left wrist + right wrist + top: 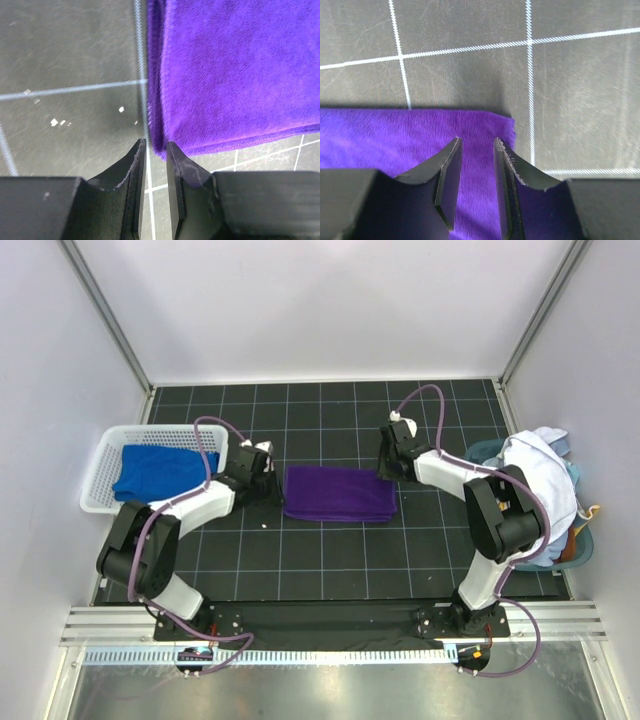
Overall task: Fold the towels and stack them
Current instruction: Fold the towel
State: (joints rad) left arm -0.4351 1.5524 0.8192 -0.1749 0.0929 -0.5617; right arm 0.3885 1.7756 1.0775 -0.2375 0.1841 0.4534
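Towels from above: you have the purple towel (338,494) folded flat mid-surface (330,570), the blue towel (160,470) in the basket (95,485), the white towel (540,475) far right. Left wrist: your left hand (155,141) is narrow and empty at the purple corner. Right wrist: your right hand (477,139) is narrow, over its corner.

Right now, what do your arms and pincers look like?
My left arm and right arm have white and black segments with purplish cables looping along them. The left pincer and right pincer each have two flat, tapering black fingers.
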